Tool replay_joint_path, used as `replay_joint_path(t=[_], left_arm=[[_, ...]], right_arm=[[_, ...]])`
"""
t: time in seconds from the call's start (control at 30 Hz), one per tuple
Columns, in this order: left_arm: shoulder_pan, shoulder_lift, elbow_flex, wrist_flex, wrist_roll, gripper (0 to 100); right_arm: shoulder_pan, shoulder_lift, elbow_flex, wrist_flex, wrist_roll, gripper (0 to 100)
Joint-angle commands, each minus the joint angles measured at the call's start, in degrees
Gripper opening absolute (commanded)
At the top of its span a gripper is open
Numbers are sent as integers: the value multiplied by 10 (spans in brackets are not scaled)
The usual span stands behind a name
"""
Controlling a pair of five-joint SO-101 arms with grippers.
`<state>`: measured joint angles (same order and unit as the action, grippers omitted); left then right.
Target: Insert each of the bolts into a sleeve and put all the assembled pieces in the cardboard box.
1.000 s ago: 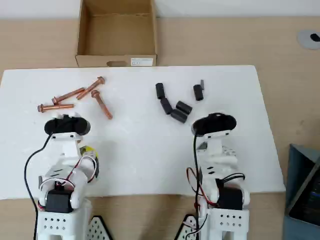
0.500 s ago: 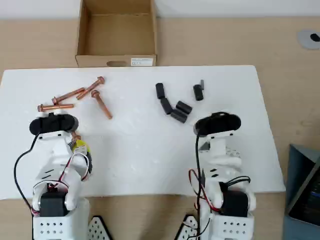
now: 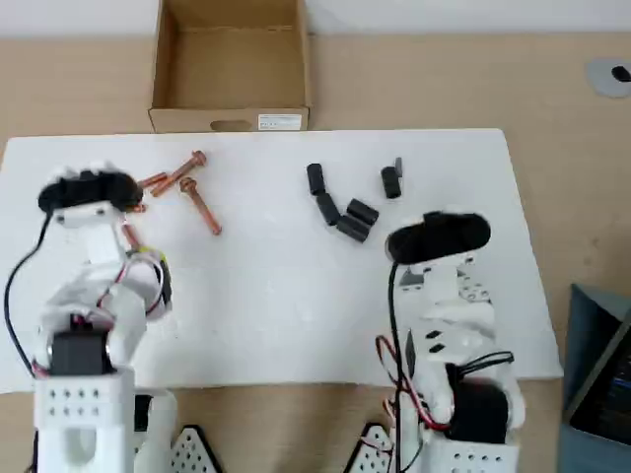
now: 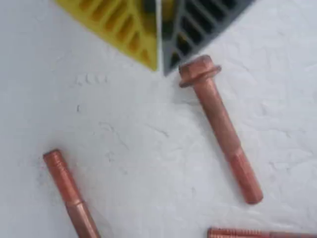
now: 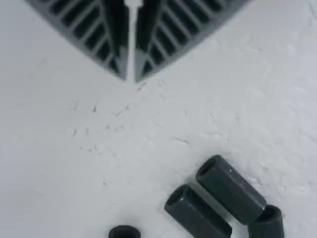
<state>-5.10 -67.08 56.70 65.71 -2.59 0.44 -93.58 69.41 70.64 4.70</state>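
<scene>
Several copper bolts lie at the back left of the white mat; two of them show beside the left arm's head, which covers the others. In the left wrist view my left gripper is shut, its yellow and black tips just beside the head of one bolt; a second bolt lies apart. Several black sleeves sit clustered at mid-back. My right gripper is shut and empty above bare mat, a short way from several sleeves.
The open cardboard box stands empty beyond the mat's far edge. One sleeve lies apart, to the right of the cluster. The white mat is bare in its middle and front. A dark bin stands at the right edge.
The left arm has swung away from the front and to the left, ending over the bolts. The right arm has shifted slightly to the right. Bolts and sleeves have not moved.
</scene>
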Motion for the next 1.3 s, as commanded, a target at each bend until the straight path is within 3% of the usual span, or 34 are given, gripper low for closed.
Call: replay_joint_path(t=[0.0, 0.2, 0.37, 0.53, 0.7, 0.9, 1.27], left_arm=[[-5, 76, -92, 3, 0, 7], [-5, 190, -201, 62, -1, 7], [-60, 298, -295, 119, -2, 13], [-121, 422, -403, 203, -3, 116], [-131, 523, -491, 273, -42, 128], [-133, 590, -551, 280, -50, 129], [-128, 673, -560, 276, -105, 132]], right_arm=[[2, 102, -104, -1, 2, 9], [3, 303, -278, 8, 3, 10], [3, 481, -436, 73, 4, 10], [3, 655, -582, 164, 7, 12], [2, 810, -729, 217, 42, 12], [2, 977, -900, 262, 87, 12], [-59, 1206, -1074, 268, 88, 75]])
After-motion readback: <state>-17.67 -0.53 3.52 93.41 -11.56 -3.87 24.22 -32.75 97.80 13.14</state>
